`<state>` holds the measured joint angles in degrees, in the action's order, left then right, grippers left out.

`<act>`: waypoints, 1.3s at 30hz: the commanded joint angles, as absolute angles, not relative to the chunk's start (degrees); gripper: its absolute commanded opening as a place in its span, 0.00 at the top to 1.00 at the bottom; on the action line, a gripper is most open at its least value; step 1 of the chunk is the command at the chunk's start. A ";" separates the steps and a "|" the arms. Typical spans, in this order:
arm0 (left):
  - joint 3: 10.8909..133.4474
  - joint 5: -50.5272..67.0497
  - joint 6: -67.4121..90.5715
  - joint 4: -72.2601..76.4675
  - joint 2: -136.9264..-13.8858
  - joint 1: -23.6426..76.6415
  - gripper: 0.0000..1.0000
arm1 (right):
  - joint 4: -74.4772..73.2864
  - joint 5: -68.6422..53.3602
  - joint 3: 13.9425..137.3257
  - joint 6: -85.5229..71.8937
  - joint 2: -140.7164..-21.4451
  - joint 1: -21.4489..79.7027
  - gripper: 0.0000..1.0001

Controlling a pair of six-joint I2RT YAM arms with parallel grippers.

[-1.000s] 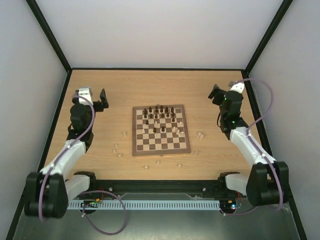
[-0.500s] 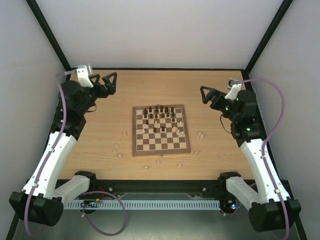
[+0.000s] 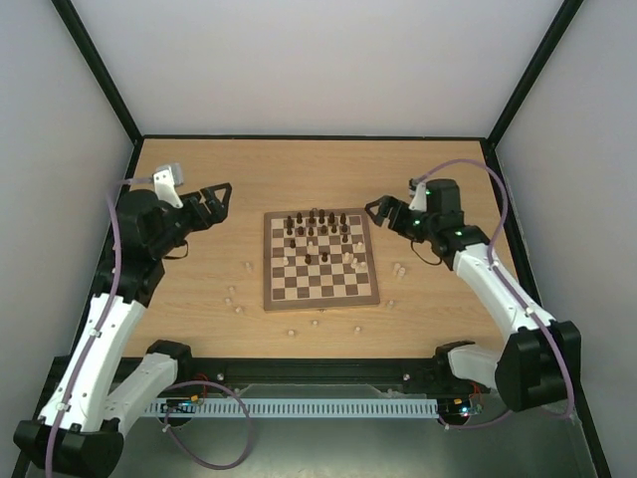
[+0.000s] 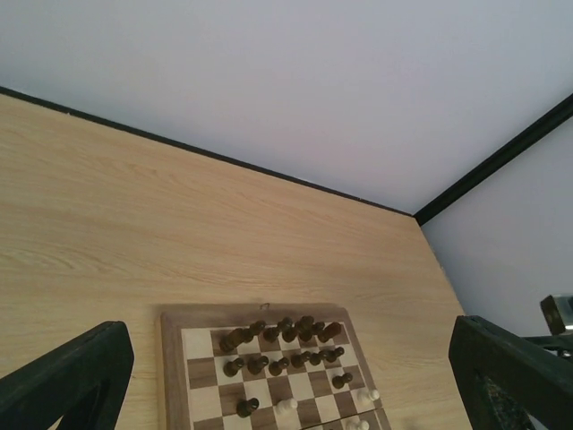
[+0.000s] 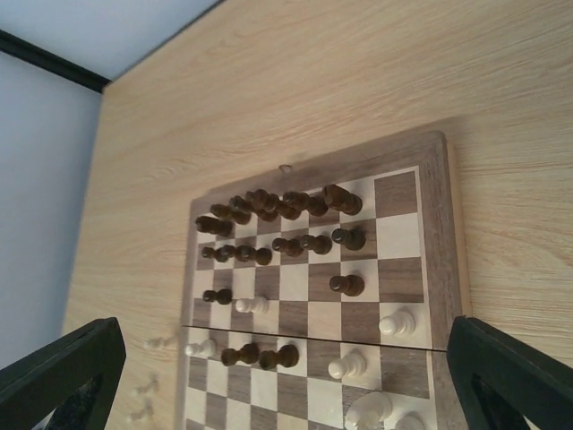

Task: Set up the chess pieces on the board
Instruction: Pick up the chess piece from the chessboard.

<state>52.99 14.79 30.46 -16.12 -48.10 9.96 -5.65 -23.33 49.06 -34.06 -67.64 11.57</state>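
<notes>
jaws are gaping wide and empty on both sides. i'm watching the left gripper point(image 3: 217, 202) hovering left of the board point(image 3: 323, 287), dark pieces point(image 3: 317, 224) crowding its far rows, pale pieces point(image 3: 231, 295) lying around it on the table point(image 3: 299, 174), the right gripper point(image 3: 376, 212) hovering at its right.

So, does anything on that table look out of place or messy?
Yes. Small pale cream wooden chess pieces lie scattered on the light wooden tabletop, left, right and near side of the checkered wooden chessboard. On it, dark brown pieces sit unevenly, not in tidy rows.
</notes>
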 commanded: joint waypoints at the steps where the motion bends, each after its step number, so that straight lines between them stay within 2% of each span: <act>1: 49.37 15.93 34.43 -14.56 -49.91 9.56 0.00 | -10.54 -11.43 53.06 -30.21 -72.06 18.22 0.00; 7: 46.31 15.45 35.59 -15.24 -54.56 10.50 0.00 | -17.92 2.69 58.62 -25.87 -76.65 29.00 0.06; 16: 46.50 10.33 36.93 -18.24 -57.42 21.11 0.01 | -24.77 6.93 60.91 -23.11 -76.17 37.43 0.26; 20: 43.92 9.79 35.44 -17.64 -56.81 28.11 0.00 | -26.25 7.43 62.62 -21.85 -78.41 40.90 0.25; 23: 44.98 2.66 33.83 -21.55 -54.63 34.63 0.01 | -28.08 9.77 64.19 -21.47 -80.35 44.31 0.25; 29: 42.61 -2.47 34.90 -22.18 -51.13 35.29 0.01 | -27.33 13.50 61.24 -22.51 -79.43 45.76 0.25; 32: 39.48 -2.19 37.09 -18.59 -51.77 35.25 0.01 | -27.62 16.78 59.39 -23.53 -78.72 45.70 0.32; 39: 41.19 -0.60 34.89 -18.69 -56.78 35.25 0.01 | -29.05 19.61 55.62 -26.99 -76.87 45.33 0.42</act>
<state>40.21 -0.54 36.05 -19.62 -55.44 35.33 -25.06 15.68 57.65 -24.47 -78.94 45.71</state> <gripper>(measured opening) 0.994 0.617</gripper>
